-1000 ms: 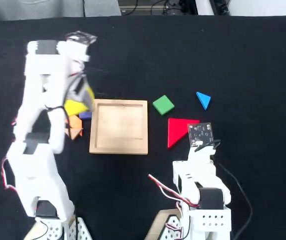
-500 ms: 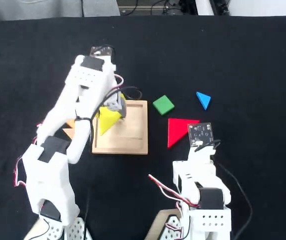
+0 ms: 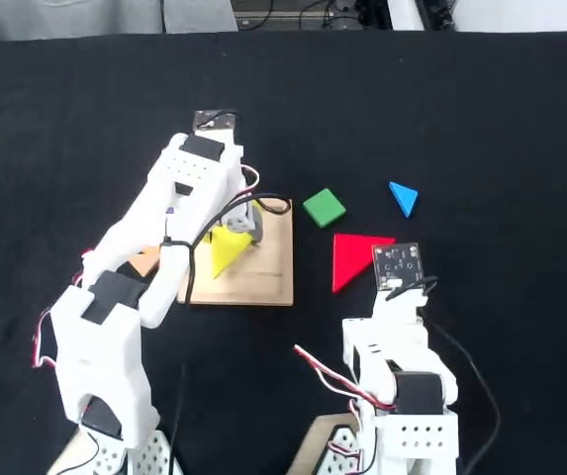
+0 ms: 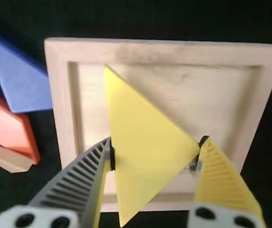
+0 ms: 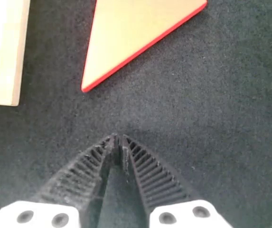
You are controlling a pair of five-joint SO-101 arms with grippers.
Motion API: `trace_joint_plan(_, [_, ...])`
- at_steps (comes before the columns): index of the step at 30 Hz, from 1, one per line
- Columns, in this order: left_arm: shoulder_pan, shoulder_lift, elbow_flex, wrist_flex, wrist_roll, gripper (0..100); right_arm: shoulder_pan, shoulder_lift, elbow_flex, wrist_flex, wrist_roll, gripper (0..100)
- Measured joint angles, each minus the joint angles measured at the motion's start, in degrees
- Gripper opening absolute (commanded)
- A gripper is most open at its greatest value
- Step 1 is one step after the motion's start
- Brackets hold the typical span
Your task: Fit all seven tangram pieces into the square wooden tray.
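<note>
Yellow triangle, tray partly behind left arm

Bright, even overhead light. The black bench swallows most shadows. Glare washes the red triangle pale in the right wrist view. A faint shadow lies just ahead of the right gripper.

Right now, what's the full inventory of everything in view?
tray: 1, bare wood, mid-table, under the left arm
yellow triangle: 1, yellow, held over the tray
red triangle: 1, red, on the table beside the tray
green square: 1, green, beyond the red triangle
blue triangle: 1, blue, right of the green square
blue piece: 1, blue, just outside the tray
orange piece: 1, orange, beside the blue piece
table: 1, black
left gripper: shut on the yellow triangle
right gripper: shut, near the red triangle
</note>
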Motion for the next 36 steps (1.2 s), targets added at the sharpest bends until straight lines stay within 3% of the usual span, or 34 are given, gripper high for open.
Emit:
trace_joint_plan(6, [-0.97,0.0,1.58,-0.18,-0.44,11,0.0,0.0,0.0,0.0,0.0,1.3])
trace_joint_plan(14, [-0.97,0.0,2.81,0.0,-1.32,30,0.0,0.0,0.0,0.0,0.0,1.3])
trace_joint_plan(26, [-6.15,0.0,2.64,2.2,-1.76,30,0.0,0.0,0.0,0.0,0.0,1.3])
trace_joint_plan(31, [-5.98,0.0,0.44,4.84,-5.71,38,0.0,0.0,0.0,0.0,0.0,1.3])
trace_joint_plan(36, [-4.66,0.0,-3.16,7.47,-6.42,35,0.0,0.0,0.0,0.0,0.0,1.3])
